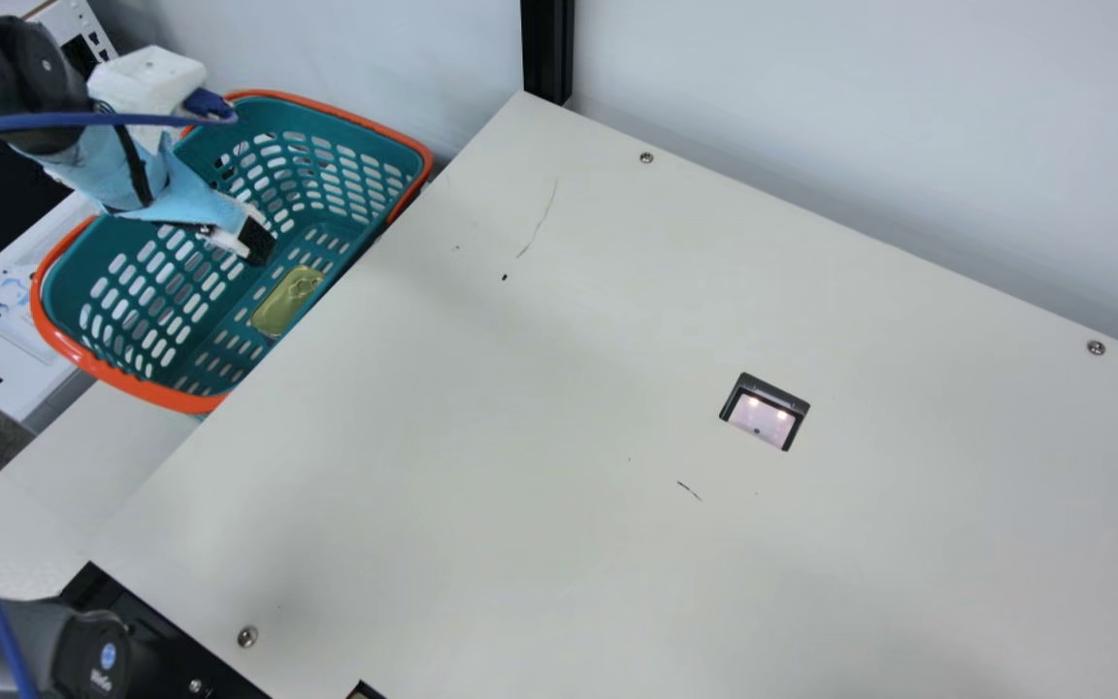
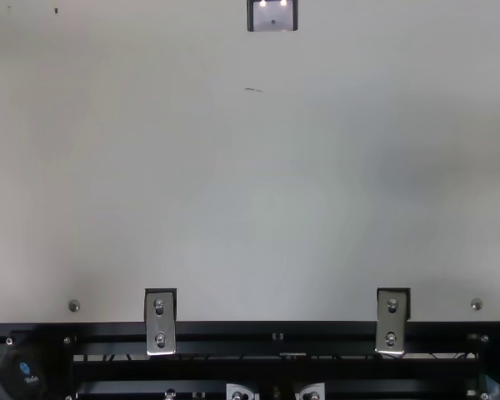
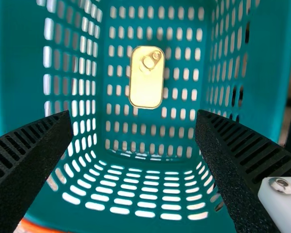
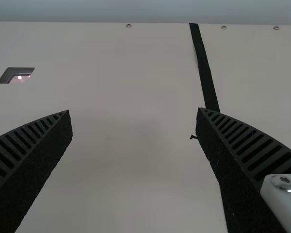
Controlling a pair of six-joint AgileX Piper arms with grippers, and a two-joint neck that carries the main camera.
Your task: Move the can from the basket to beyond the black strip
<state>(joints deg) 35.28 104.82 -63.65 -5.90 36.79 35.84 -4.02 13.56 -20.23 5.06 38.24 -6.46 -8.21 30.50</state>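
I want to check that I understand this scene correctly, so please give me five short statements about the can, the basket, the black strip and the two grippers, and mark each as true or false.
1. The can lies inside the basket. True.
2. The left gripper is shut on the can. False: the left gripper is open, and the can lies on the basket's floor.
3. The black strip runs along the table. True.
4. The basket has a blue rim. False: its rim is orange.
5. The right gripper is open over the table. True.
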